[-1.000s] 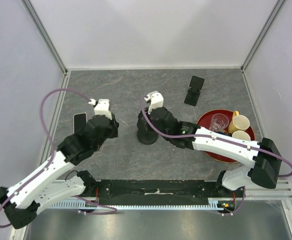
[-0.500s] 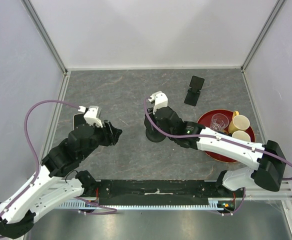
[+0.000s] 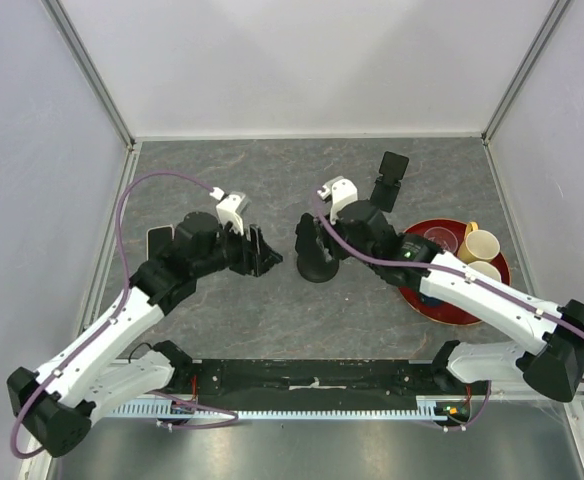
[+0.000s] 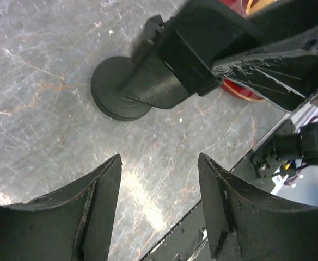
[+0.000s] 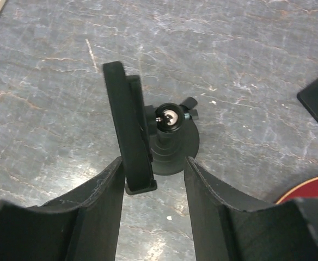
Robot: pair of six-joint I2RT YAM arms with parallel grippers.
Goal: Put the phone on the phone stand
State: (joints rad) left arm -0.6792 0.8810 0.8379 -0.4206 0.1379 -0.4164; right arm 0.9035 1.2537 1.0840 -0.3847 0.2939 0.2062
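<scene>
Appeared mid stand-positioning: right gripper (image 5: 152,168) spread at phone stand (image 5: 172,138), left gripper (image 4: 159,163) spread, empty. Needed next, probably: grasping stand with left gripper.

Open left pincer (image 4: 159,163), stand base (image 4: 107,87) beyond

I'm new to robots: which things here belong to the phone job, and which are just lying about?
Job: phone, round-based stand.
Lying about: red tray, yellow cups, glass, black folding holder.
</scene>
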